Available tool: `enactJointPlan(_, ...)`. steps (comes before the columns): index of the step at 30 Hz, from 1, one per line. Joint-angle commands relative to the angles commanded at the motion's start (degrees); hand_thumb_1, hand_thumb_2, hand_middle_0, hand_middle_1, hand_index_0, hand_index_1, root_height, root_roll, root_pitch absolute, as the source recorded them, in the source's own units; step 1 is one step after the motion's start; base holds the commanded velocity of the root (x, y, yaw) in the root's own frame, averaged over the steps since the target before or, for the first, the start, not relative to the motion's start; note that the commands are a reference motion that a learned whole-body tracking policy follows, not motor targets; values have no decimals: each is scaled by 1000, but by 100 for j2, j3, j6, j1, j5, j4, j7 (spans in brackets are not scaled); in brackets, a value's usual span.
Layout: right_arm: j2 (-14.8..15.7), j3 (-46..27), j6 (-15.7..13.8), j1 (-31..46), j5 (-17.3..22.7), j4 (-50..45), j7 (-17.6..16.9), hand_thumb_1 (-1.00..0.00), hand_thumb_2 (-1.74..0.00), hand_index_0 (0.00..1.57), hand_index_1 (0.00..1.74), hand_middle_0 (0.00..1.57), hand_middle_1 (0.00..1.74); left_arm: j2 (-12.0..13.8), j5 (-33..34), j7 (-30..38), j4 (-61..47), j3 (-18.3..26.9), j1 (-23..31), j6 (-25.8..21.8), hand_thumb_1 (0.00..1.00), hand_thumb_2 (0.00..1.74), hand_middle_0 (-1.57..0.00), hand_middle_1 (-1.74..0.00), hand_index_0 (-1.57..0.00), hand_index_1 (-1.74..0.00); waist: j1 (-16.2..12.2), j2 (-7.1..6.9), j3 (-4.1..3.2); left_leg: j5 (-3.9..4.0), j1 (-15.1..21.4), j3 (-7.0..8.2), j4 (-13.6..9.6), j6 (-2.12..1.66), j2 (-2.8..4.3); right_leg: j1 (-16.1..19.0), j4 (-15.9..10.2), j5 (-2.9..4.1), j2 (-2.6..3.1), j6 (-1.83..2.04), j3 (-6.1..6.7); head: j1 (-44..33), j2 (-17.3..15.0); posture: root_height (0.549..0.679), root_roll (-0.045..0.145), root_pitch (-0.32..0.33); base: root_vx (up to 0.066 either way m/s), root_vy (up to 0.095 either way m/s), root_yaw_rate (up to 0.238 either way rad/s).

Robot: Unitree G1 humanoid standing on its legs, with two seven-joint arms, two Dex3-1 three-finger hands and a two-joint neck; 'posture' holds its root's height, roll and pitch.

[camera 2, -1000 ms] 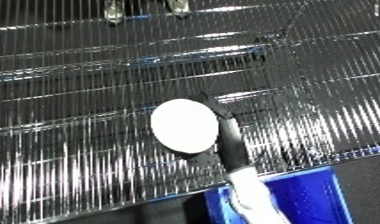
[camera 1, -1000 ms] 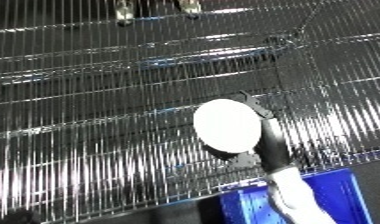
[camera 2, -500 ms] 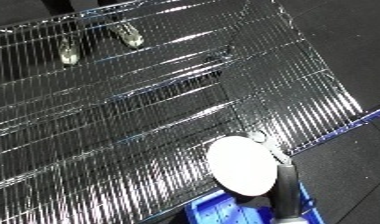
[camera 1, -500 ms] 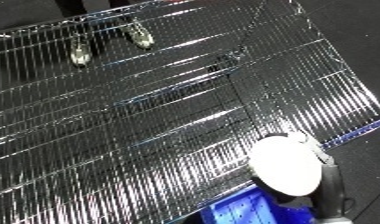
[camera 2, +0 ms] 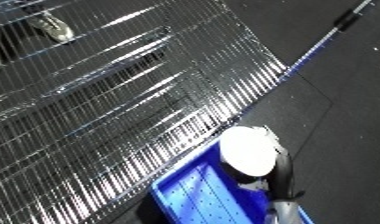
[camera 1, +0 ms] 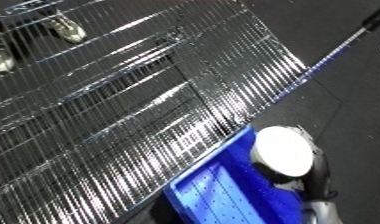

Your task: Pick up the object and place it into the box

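Basically got the right hand (camera 1: 315,170) curled round a white cup (camera 1: 283,150), gripping from behind. Hanging right over the blue bin (camera 1: 224,197) below the fingers, probably lined up for dropping.

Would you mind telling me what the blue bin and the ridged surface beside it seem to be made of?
The blue bin looks like moulded plastic: an even saturated colour, a soft sheen, and rows of small holes in its floor. The ridged surface looks like bare metal, probably steel rods or rollers, with sharp bright glints along thin parallel lines.
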Motion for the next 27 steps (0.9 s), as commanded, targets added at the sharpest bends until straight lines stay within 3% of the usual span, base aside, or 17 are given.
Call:
enactJointPlan(4,-75,-111,-254,50,357,562,78,-750,-1305,1178,1305,1178,1305,-55,-91,-15,93,-70,-33,-27,1000,1740,-1570,-1740,-1570,-1740,-52,106,-17,10,176,62,-141,-9,-52,87,-112,4,3,-17,70,100,-24,625,97,3,17,79,-58)
enactJointPlan(11,-160,-94,-607,39,765,1242,407,-400,-696,628,696,628,696,-110,-199,16,178,-233,-140,-55,1000,1740,-1570,-1740,-1570,-1740,-88,191,-10,39,287,93,-272,-19,-128,128,-204,33,-1,-46,93,242,-46,627,106,-2,-10,40,-2)
enactJointPlan(19,-138,-47,-728,19,858,1387,514,0,0,0,0,0,0,-200,-228,41,274,-328,-212,-113,1000,1740,-1570,-1740,-1570,-1740,-129,223,7,64,330,98,-338,-27,-147,123,-225,37,1,-72,120,247,-21,627,112,-2,-14,15,-5)
enactJointPlan(27,-111,-79,-760,-13,1003,1470,640,0,0,0,0,0,0,-268,-223,50,305,-352,-250,-99,1000,1740,-1570,-1740,-1570,-1740,-137,236,37,98,312,85,-348,-38,-156,92,-200,43,6,-96,121,224,-7,626,115,-3,-15,3,-5)
